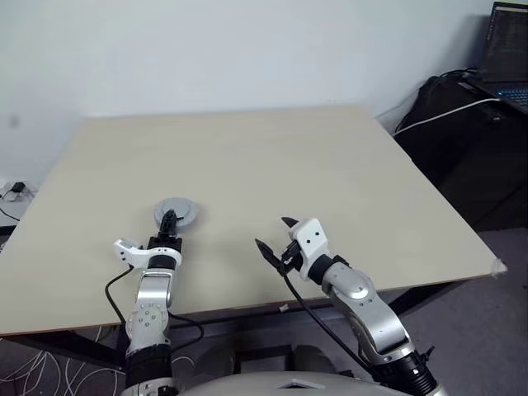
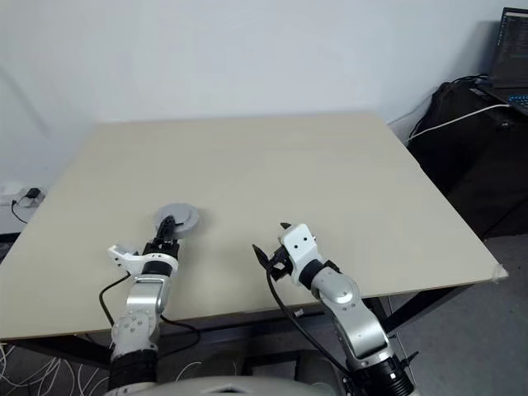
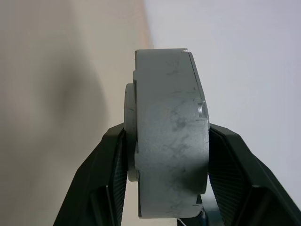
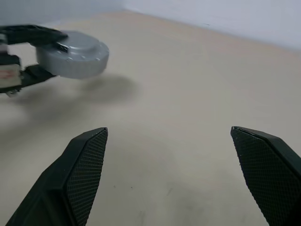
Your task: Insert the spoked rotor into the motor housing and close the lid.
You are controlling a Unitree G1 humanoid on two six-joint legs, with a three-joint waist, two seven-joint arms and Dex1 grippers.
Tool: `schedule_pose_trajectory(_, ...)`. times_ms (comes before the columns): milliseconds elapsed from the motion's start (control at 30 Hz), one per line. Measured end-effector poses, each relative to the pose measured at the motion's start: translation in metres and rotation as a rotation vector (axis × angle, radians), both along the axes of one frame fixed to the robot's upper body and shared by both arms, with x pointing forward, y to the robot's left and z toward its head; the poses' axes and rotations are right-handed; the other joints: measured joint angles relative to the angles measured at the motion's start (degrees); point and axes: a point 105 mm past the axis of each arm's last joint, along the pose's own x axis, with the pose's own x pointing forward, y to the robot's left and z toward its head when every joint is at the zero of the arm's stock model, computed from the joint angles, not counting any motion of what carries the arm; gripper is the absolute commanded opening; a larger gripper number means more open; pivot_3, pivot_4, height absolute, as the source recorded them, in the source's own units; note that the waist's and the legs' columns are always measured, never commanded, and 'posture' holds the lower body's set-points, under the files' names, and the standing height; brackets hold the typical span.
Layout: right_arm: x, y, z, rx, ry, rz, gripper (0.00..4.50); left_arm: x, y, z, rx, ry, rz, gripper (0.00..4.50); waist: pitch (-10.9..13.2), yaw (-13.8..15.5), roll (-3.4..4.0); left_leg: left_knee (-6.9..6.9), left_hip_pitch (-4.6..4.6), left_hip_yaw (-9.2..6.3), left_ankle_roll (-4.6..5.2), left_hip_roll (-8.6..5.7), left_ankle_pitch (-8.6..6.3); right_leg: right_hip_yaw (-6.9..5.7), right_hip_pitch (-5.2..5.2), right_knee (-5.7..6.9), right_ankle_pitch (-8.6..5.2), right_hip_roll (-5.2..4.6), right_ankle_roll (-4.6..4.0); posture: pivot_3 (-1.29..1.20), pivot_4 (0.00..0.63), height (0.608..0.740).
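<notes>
Left gripper (image 1: 168, 219) first: it is clenched on a round silver-grey unit (image 3: 169, 141), one black finger (image 3: 106, 179) on each flat face, and the thing hangs in the air just above the table (image 1: 330, 165) with its shadow under it. From the right wrist view it reads as a squat closed drum. Rim and top cap are all that show. I take the top cap for the lid, seated on the motor housing beneath. No copper windings are visible, and no dark spoked rotor either, so my call is that the rotor sits inside, though nothing here lets me see in to confirm it.

Moving right of that drum, there is a stretch of bare tabletop, then the right gripper (image 1: 272, 235), well apart from the drum and hovering over the near part of the table. Its two fingers stand spread wide, nothing between them, released.

So which step is this? My judgement: the assembly looks done, or very nearly, and the hand is carrying the closed unit. What the next move calls for is either a gentle set-down on the table, flat face down, with the fingers opened only once it rests, or a check that the lid sits flush all round, the right gripper coming in beside the drum to press it home if any gap shows.
</notes>
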Motion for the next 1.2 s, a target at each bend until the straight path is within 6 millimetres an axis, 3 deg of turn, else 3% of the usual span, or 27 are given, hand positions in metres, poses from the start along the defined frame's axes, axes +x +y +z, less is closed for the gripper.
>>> schedule_pose_trajectory(400, -0.002, -0.004, -0.008, -0.009, 0.021, -0.013, 4.50, 0.040, -0.007, -0.015, -0.023, 0.093, 0.019, 2.06, 0.0, 0.3, -0.11, 0.03, -0.02, 0.02, -0.20, -0.01, 0.14, 0.01, 0.02, -0.01, 0.15, 0.05, 0.19, 0.00, 0.000, 0.740)
schedule_pose_trajectory(500, -0.003, -0.004, -0.009, -0.008, 0.023, -0.009, 4.50, 0.043, -0.007, -0.025, -0.019, 0.151, 0.030, 2.06, 0.0, 0.1, -0.12, 0.03, -0.03, 0.03, -0.21, 0.01, 0.15, 0.02, 0.04, -0.01, 0.17, 0.06, 0.18, 0.00, 0.000, 0.740)
schedule_pose_trajectory(667, -0.002, -0.004, -0.008, -0.001, 0.025, -0.018, 4.50, 0.051, -0.009, -0.025, 0.002, 0.184, 0.038, 2.06, 0.0, 0.2, -0.14, 0.04, 0.01, 0.00, -0.11, 0.01, 0.16, 0.01, 0.06, -0.01, 0.25, 0.06, 0.19, 0.00, 0.000, 0.740)
schedule_pose_trajectory(900, -0.002, -0.003, -0.009, 0.006, 0.030, -0.021, 4.50, 0.047, -0.015, -0.029, 0.038, 0.257, 0.046, 4.34, -0.2, 0.0, -0.13, 0.04, 0.16, 0.02, -0.05, 0.03, 0.23, 0.02, 0.21, 0.00, 0.17, 0.06, 0.36, 0.00, 0.000, 0.740)
schedule_pose_trajectory(1200, 0.003, -0.001, -0.006, 0.020, 0.033, -0.028, 4.50, 0.036, -0.006, -0.030, 0.103, 0.322, 0.037, 4.46, -0.3, -0.9, -0.13, -0.01, 0.20, 0.06, -0.06, 0.09, 0.22, 0.06, 0.17, 0.02, 0.21, 0.12, 0.35, 0.00, 0.000, 0.740)
